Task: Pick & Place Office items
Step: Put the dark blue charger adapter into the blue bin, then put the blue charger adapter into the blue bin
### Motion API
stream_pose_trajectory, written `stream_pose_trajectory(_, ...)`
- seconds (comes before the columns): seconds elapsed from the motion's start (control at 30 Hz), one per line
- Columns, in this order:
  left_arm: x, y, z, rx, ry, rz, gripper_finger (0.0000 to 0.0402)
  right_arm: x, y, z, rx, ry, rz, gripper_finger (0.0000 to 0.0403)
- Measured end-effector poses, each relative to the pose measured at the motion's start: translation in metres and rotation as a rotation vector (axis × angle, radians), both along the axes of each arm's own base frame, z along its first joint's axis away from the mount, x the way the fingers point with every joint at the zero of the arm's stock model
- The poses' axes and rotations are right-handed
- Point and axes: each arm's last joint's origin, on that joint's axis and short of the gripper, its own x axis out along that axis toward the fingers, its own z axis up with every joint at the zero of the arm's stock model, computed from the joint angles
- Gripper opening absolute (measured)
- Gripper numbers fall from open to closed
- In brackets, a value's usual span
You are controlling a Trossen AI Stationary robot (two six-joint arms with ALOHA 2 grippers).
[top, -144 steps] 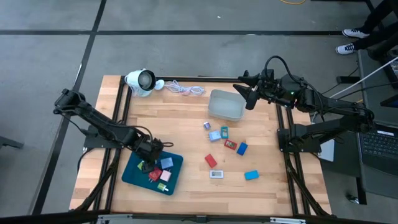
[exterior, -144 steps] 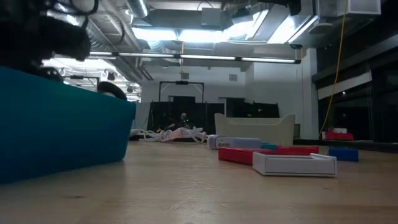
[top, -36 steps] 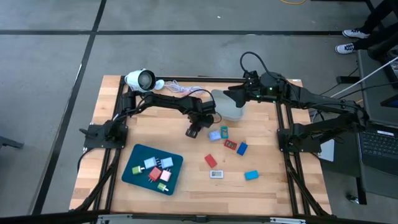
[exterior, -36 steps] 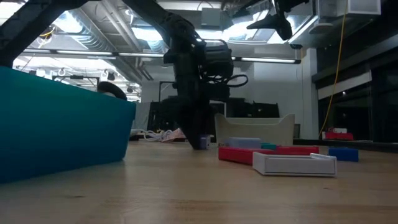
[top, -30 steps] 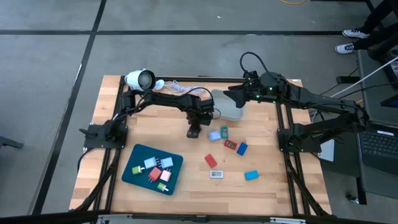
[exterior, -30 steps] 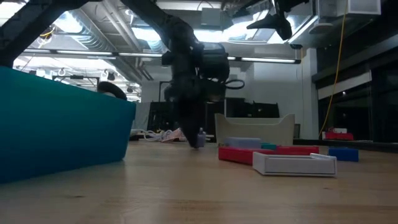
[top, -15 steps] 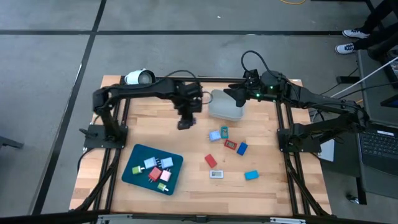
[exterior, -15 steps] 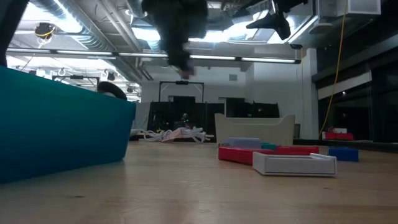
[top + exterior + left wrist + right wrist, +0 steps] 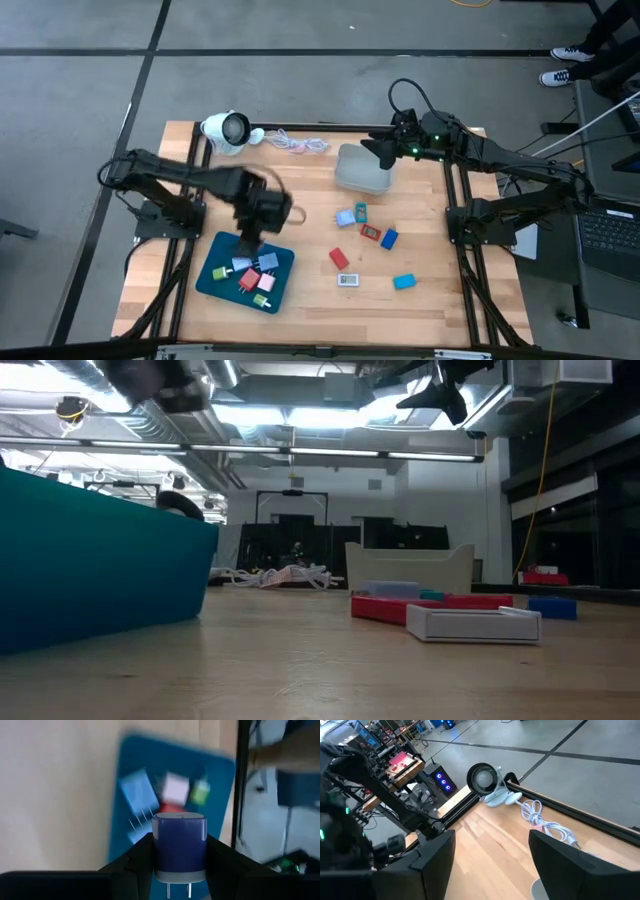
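Left hand is clamped on a small dark blue plug-shaped block, two metal prongs poking out from it, and it hangs over the dark teal flat tray at the near-left of the wooden bench. In the tray lie little blocky pieces in light blue, red, white, pink and green. Out on the bench's middle sit more: a light blue one, red ones, a white one and a bright blue one. Right hand waits, fingers apart, above the translucent grey bin.
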Motion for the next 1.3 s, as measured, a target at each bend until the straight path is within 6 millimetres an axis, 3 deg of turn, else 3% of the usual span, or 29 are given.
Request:
stream_pose_trajectory(0.17, -0.028, -0.033, -0.052, -0.015, 0.208, -0.016, 0.013, -0.001, -0.003, 0.0, -0.006, 0.002, 0.006, 0.0257)
stream_pose_trajectory(0.33, -0.049, -0.057, -0.092, -0.098, 0.264, 0.018, 0.013, -0.001, -0.004, 0.0, -0.006, 0.004, 0.008, 0.0257)
stream_pose_trajectory(0.5, -0.064, -0.063, -0.117, -0.094, 0.356, 0.106, 0.0132, -0.001, -0.004, 0.0, -0.005, 0.005, 0.011, 0.0257)
stream_pose_trajectory(0.6, -0.072, -0.062, -0.128, -0.032, 0.411, 0.173, 0.0173, -0.001, -0.004, 0.0, -0.005, 0.004, 0.022, 0.0257)
stream_pose_trajectory(0.8, -0.073, -0.064, -0.131, -0.025, 0.392, 0.177, 0.0266, -0.001, -0.004, 0.0, -0.004, 0.004, 0.023, 0.0257)
stream_pose_trajectory(1.03, -0.068, -0.057, -0.122, -0.069, 0.305, 0.204, 0.0286, -0.001, -0.004, 0.0, -0.004, 0.002, 0.023, 0.0257)
stream_pose_trajectory(1.17, -0.061, -0.035, -0.107, -0.05, 0.136, 0.317, 0.0278, -0.001, -0.004, 0.0, -0.003, 0.001, 0.027, 0.0257)
stream_pose_trajectory(1.3, -0.05, 0.002, -0.089, -0.021, -0.075, 0.501, 0.0276, -0.001, -0.004, 0.0, 0.0, 0.001, 0.026, 0.0257)
